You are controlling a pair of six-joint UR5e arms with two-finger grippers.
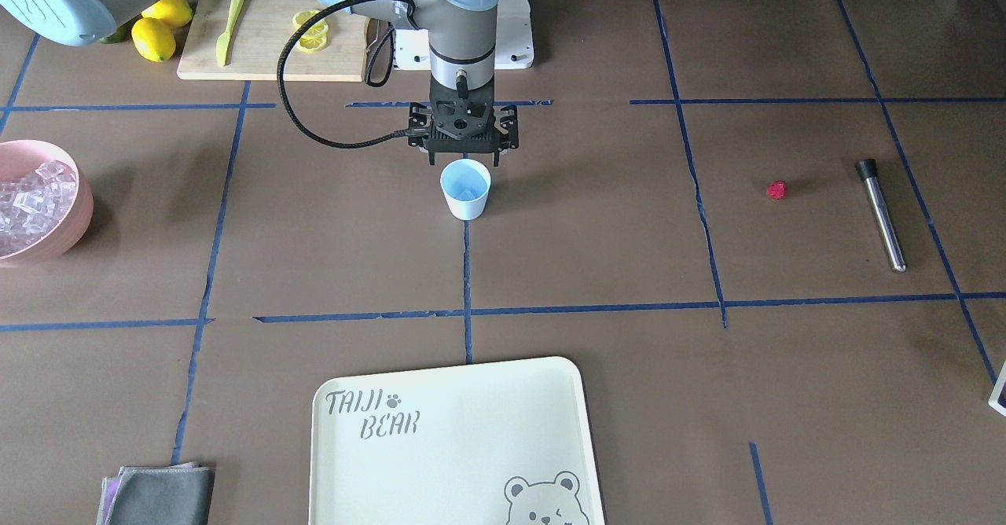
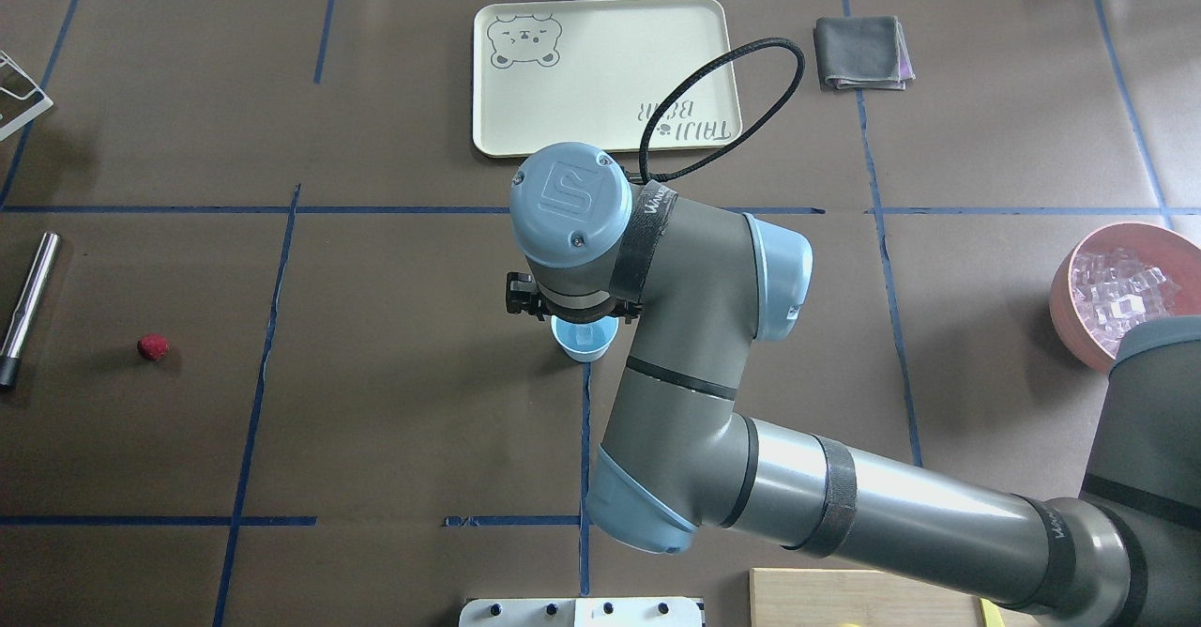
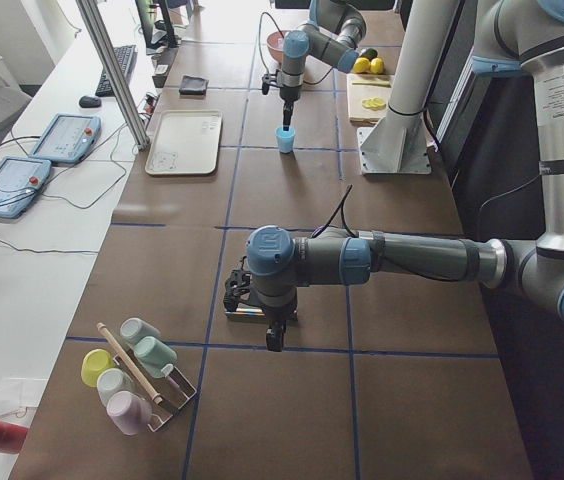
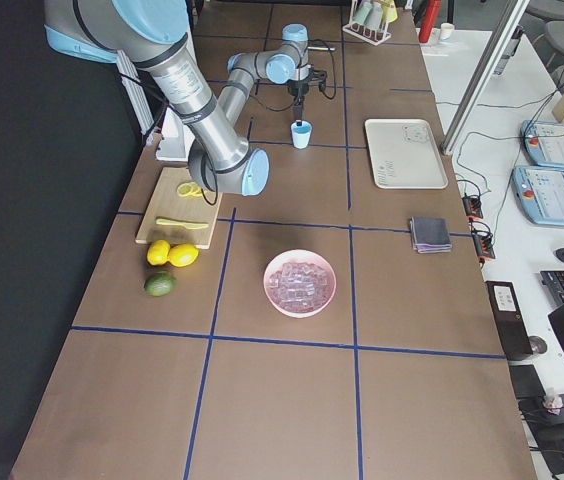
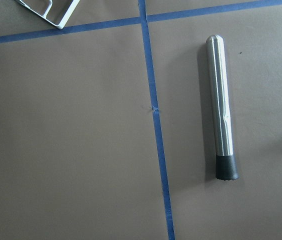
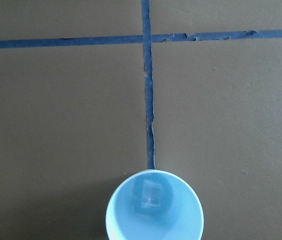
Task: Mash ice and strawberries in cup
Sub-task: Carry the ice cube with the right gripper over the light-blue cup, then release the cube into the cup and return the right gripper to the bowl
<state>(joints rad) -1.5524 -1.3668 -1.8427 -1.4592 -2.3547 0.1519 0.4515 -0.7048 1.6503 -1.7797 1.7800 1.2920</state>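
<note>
The light-blue cup [image 1: 465,193] stands upright mid-table on a tape line. One clear ice cube [image 6: 151,192] lies at its bottom. My right gripper [image 1: 462,160] hangs just above the cup's rim on the robot's side, its fingers apart and empty. More ice [image 1: 31,195] fills the pink bowl [image 1: 75,222]. The strawberry [image 1: 776,189] lies alone on the table beside a steel muddler [image 1: 882,214], far from the cup. My left gripper [image 3: 276,340] shows only in the exterior left view, low over the table above the muddler [image 5: 221,115]; it is empty, but I cannot tell whether it is open or closed.
A cutting board [image 1: 267,45] with lemon slices and a yellow knife sits by the robot base, whole lemons [image 1: 157,30] beside it. A cream tray [image 1: 456,438] and a grey cloth [image 1: 157,493] lie on the operators' side. A rack of cups [image 3: 137,375] stands near the left arm.
</note>
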